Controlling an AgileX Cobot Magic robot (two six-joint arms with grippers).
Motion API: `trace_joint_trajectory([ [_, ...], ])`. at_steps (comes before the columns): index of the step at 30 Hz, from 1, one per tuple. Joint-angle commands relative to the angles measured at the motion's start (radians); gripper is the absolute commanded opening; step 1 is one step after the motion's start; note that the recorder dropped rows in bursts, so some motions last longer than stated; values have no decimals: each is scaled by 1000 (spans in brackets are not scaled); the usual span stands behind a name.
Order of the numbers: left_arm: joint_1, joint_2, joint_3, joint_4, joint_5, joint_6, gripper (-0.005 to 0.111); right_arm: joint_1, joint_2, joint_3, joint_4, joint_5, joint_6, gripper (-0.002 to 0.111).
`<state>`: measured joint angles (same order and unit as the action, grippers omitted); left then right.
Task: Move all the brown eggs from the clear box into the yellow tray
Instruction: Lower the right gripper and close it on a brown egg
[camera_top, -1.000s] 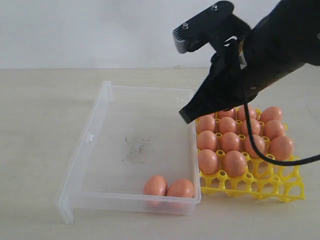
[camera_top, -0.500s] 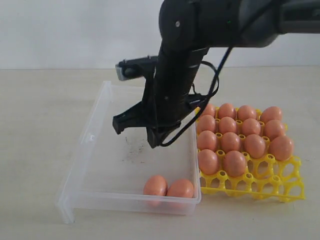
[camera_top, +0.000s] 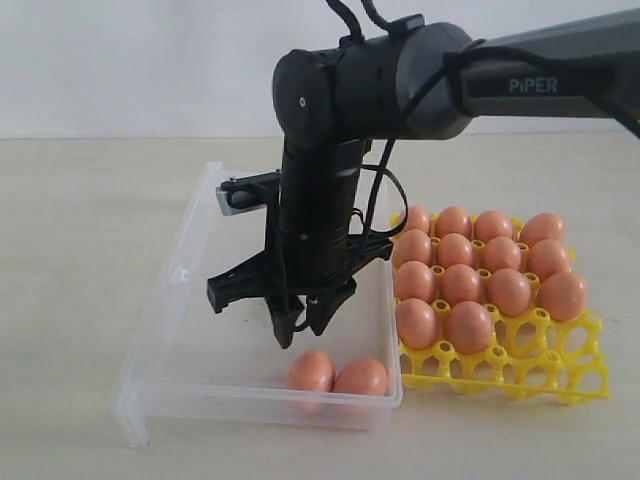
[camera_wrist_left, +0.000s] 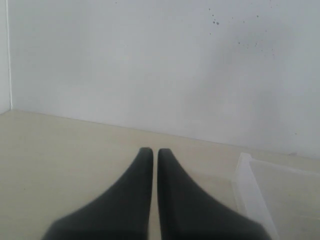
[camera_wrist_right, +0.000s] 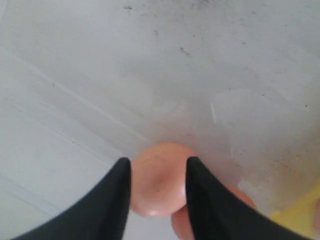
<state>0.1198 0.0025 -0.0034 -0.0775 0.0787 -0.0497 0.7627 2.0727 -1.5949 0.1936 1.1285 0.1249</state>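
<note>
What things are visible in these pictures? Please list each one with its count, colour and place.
eggs in the tray: fourteen, orange-brown, in the cups; the nearest cups are empty
eggs in the box: two, orange-brown, side by side at the near wall
clear box: one, transparent, on the table, left of the tray
yellow tray: one, bright yellow, right beside the box
table: one, pale beige, under everything
wall: one, white, behind the table
right end effector: one, black, open, just above the left egg in the box
left end effector: one, black, shut and empty, over bare table near a box corner
</note>
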Motion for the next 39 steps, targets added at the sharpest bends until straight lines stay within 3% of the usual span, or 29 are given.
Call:
trace_joint_trajectory([
  [1, -2, -2, 3, -9, -2, -9, 4, 4, 10, -10, -36, 36, 117, 60],
  [4, -2, -2, 3, -9, -2, -9, 4, 4, 41, -10, -82, 93, 157, 59],
  [25, -2, -2, 3, -9, -2, -9, 4, 4, 133, -10, -4, 53, 107, 59],
  [28, -2, -2, 3, -9, -2, -9, 4, 4, 133, -10, -4, 56, 103, 44],
  [30, -2, -2, 3, -9, -2, -9, 4, 4, 133, -10, -4, 64, 73, 21],
  [31, -2, -2, 3, -9, -2, -9, 4, 4, 133, -10, -4, 64, 29, 4],
  [35, -2, -2, 3, -9, -2, -9, 4, 4, 123, -10, -79, 46, -34, 0],
  [39, -2, -2, 3, -9, -2, -9, 4, 4, 26, -10, -226, -142, 9, 0],
])
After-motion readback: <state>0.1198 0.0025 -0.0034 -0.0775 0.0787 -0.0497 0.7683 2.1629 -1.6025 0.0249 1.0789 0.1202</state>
